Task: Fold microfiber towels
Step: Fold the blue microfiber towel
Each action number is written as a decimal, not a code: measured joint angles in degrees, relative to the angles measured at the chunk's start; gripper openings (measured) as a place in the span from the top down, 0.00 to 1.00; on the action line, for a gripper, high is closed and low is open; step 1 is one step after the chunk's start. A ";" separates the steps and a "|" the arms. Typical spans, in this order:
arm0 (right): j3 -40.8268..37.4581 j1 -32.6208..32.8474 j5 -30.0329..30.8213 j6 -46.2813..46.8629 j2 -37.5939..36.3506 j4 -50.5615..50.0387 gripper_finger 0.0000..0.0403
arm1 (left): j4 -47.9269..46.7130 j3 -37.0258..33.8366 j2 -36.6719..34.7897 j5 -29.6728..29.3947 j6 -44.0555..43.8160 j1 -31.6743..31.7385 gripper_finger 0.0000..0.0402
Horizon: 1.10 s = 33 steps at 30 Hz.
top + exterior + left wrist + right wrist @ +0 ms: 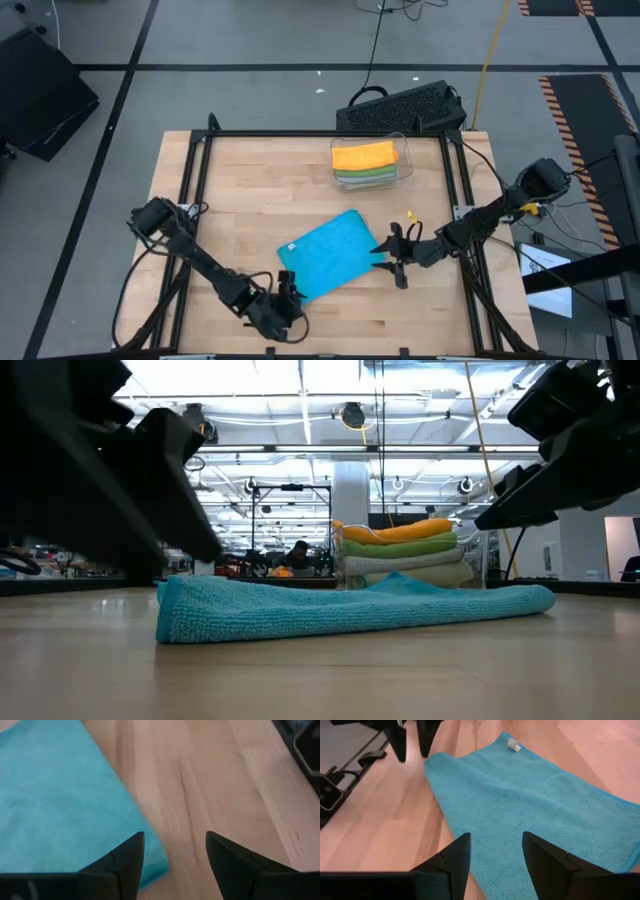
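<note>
Left tool (290, 293) and right tool (392, 257) both spread, low

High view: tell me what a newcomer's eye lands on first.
The blue towel lies flat mid-table, the left gripper open at its near corner and the right gripper open at its right edge. Behind it, a clear bin holds folded towels, orange on top.

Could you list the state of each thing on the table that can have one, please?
Blue towel: folded, lying flat, unheld.
Stacked towels: folded, orange on top, in the clear bin.
Left pincer: open at the towel's corner.
Right pincer: open at the towel's edge.
</note>
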 joint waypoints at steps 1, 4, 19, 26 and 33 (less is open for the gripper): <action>0.00 0.00 0.16 0.34 0.00 0.07 0.58 | -0.47 0.44 0.68 0.01 0.38 -0.03 0.47; 0.00 0.02 1.19 1.37 0.00 0.96 0.58 | -2.62 1.01 2.33 0.08 -0.42 0.50 0.51; 13.59 3.30 4.57 -0.26 17.18 6.81 0.58 | -0.45 0.97 2.63 4.81 -3.77 4.15 0.97; 29.26 4.67 -0.50 -5.38 31.74 4.63 0.58 | 2.99 0.99 1.53 10.99 -5.44 5.52 0.98; 42.35 5.32 3.01 -8.74 41.20 -3.19 0.58 | 7.11 0.99 0.48 14.57 -7.29 8.02 0.94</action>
